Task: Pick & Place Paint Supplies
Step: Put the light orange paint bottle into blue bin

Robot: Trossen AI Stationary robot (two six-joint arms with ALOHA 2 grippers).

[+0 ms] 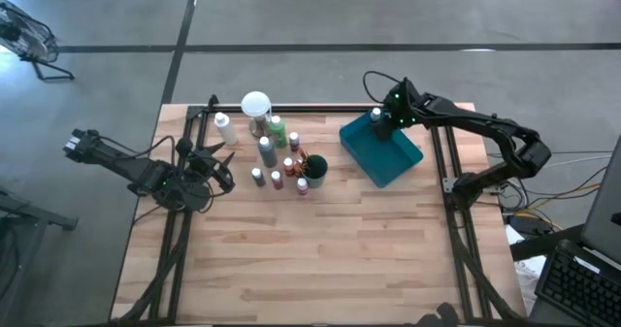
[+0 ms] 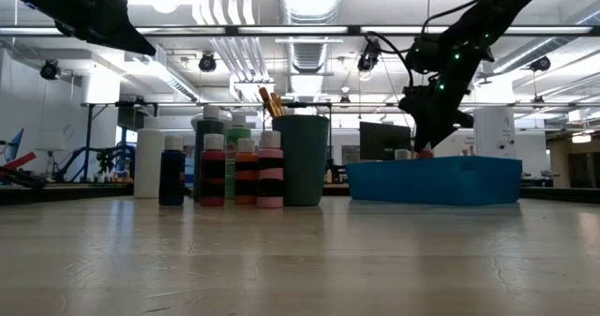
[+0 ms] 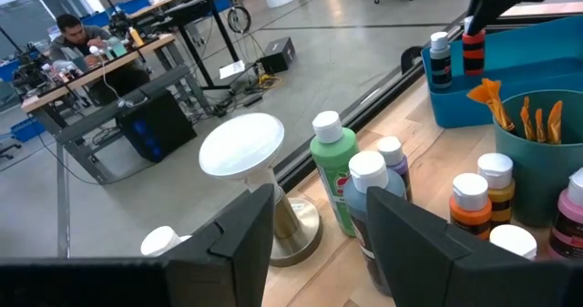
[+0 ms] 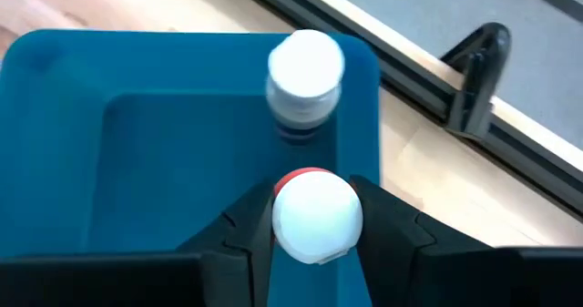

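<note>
Clamped on a red bottle (image 4: 314,218), the right gripper (image 4: 314,230) holds it over the tray (image 4: 73,143) beside a bottle (image 4: 306,84) already inside, and should lower it straight before letting go, while the left gripper (image 3: 314,243) waits, jaws apart, by the remaining bottles (image 1: 277,157).

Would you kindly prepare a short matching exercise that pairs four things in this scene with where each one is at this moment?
Things:
1. red bottle
2. dark bottle
3. brushes
4. green bottle

Places:
A. standing in the dark green cup
B. between the right gripper fingers, over the teal tray
C. on the table beside the round white-topped stand
D. standing in a corner of the teal tray

Pairs: 1-B, 2-D, 3-A, 4-C
</note>
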